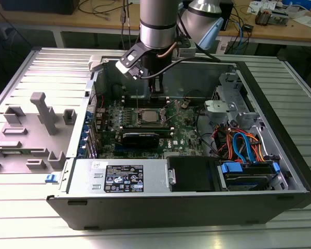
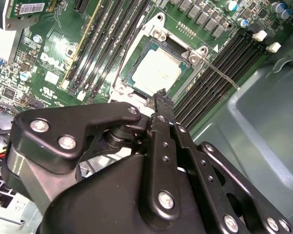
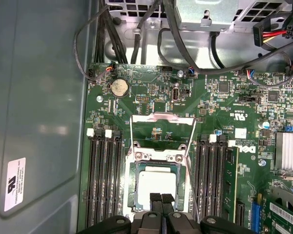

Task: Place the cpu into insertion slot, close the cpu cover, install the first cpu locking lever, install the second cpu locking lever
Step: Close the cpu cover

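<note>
Count, exterior view: one arm (image 1: 156, 26), one open computer case (image 1: 160, 207) on one slatted surface (image 1: 20, 207), one labelled power supply box (image 1: 122, 179) inside it. First wrist view: one gripper (image 3: 161, 199) with two fingers (image 3: 155, 202), one green motherboard (image 3: 151, 95), one insertion slot (image 3: 133, 185), one cpu (image 3: 156, 183), one cpu cover (image 3: 161, 117). Same view: one coin cell (image 3: 119, 87), one finned heat sink (image 3: 288, 151), two banks of long black memory slots (image 3: 105, 180), one bank either side of the insertion slot
</note>
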### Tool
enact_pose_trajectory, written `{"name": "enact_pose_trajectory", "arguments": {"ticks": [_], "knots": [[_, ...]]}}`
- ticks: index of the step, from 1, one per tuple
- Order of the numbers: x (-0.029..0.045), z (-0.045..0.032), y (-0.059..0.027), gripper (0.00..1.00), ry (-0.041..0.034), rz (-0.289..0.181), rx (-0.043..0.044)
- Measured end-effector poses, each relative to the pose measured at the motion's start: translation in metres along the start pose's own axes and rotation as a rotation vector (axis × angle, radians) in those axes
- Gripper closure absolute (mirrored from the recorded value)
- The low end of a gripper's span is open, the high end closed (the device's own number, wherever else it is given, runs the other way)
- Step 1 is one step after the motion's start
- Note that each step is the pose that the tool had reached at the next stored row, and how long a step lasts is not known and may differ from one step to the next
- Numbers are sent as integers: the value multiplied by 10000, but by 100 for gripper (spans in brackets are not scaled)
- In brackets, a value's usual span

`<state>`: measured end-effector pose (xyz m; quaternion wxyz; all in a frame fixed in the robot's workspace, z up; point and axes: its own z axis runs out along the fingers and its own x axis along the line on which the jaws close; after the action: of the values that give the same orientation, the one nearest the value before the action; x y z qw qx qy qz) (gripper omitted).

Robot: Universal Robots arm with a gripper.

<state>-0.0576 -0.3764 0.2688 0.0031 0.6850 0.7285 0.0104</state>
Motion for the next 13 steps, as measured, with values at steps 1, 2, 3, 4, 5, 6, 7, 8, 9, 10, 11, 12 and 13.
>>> {"name": "enact_pose_trajectory", "arguments": {"ticks": [1,2,3,4,5,6,7,8,9,10,11,12,13], "knots": [[0,-7,2,89,2,-1,1],[0,-14,3,89,3,-1,4],[0,-15,3,89,2,0,5],[0,-17,3,89,0,0,6],[0,-17,3,89,0,0,6],[0,-17,3,89,0,0,6],[0,-20,2,89,-1,0,6],[-1,-27,2,89,-3,0,8],[0,-33,3,89,-1,0,7],[0,-38,3,89,0,0,6],[0,-43,3,89,-1,0,6],[0,-47,3,89,0,0,6],[0,-51,3,89,1,0,5]]}}
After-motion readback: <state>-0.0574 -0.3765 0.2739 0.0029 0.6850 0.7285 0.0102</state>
